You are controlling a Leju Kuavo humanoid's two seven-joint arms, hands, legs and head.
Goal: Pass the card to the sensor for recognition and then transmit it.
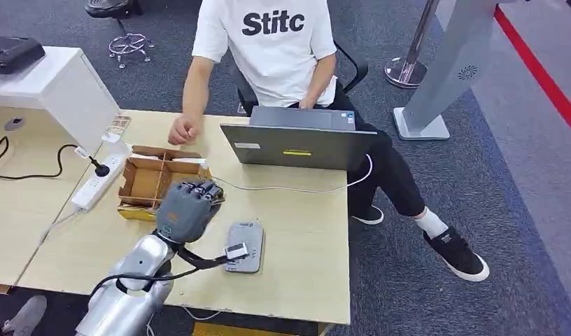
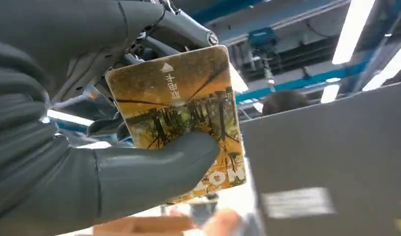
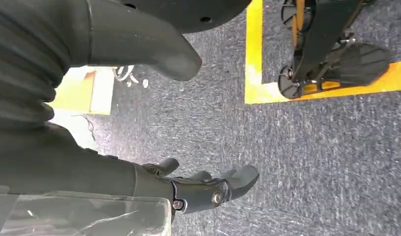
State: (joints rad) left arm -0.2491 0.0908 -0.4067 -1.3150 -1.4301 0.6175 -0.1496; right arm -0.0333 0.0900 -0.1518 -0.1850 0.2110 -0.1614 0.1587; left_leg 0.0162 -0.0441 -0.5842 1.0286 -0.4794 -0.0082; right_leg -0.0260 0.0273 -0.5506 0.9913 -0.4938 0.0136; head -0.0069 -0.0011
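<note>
My left hand (image 1: 187,207) hovers over the wooden table, just left of the grey card sensor (image 1: 243,246) that lies flat near the front edge. In the left wrist view that hand (image 2: 90,162) pinches a yellow-brown picture card (image 2: 181,108) between thumb and fingers, with the card's face toward the camera. From the head view the card is hidden behind the hand. My right hand (image 3: 198,184) hangs over the carpet with its fingers loosely apart and nothing in them.
A person in a white T-shirt (image 1: 276,42) sits across the table behind a grey laptop (image 1: 297,143), one fist (image 1: 183,129) resting on the tabletop. A cardboard divider box (image 1: 153,178) and a white power strip (image 1: 97,183) lie left of my hand.
</note>
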